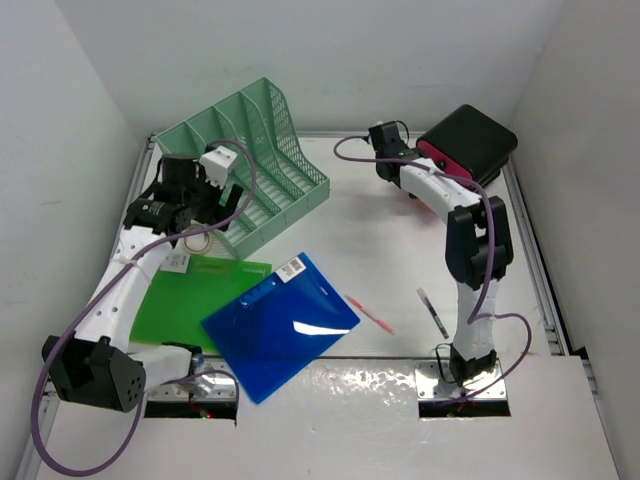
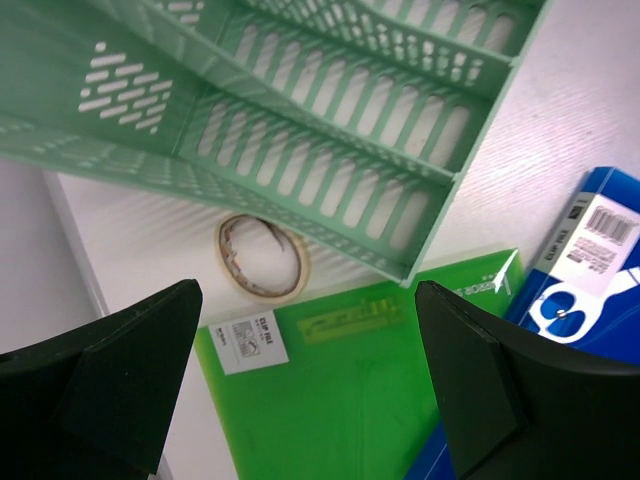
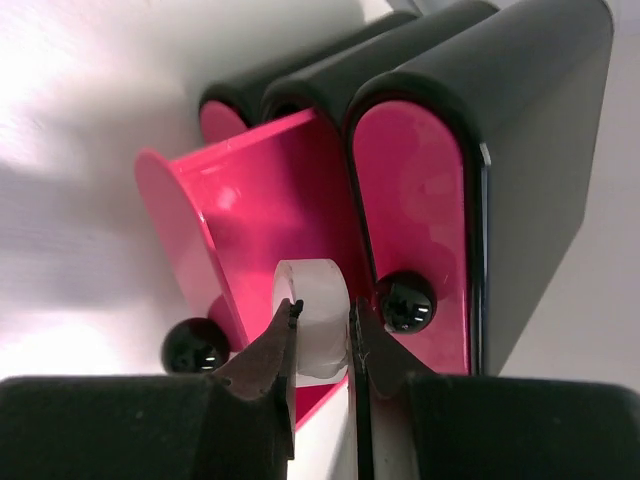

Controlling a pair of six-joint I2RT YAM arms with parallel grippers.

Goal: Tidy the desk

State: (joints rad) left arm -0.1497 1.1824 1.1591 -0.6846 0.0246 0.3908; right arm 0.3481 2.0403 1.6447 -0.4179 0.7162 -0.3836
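Room lies open at the desk's [image 1: 390, 240] centre, left gripper [image 2: 310, 385] gaping above a tape ring [image 2: 302, 268] by the mint file rack's [image 1: 255, 160] edge, right gripper [image 3: 320, 330] pinching what may be a white tape roll [image 3: 310, 290] at the open pink drawer [image 3: 260, 200].

The blue folder [image 1: 280, 325] lies over one corner of the green folder [image 1: 185, 300], and the left arm [image 1: 120, 290] covers another bit. In the left wrist view the green rack [image 2: 330, 150] runs off the top and left edges. The bottom of the white roll [image 3: 310, 285] is hidden between the jaws of the right gripper [image 3: 322, 310]. The thin dark thing [image 1: 433, 312] on the worktop [image 1: 380, 230] is too small to tell.
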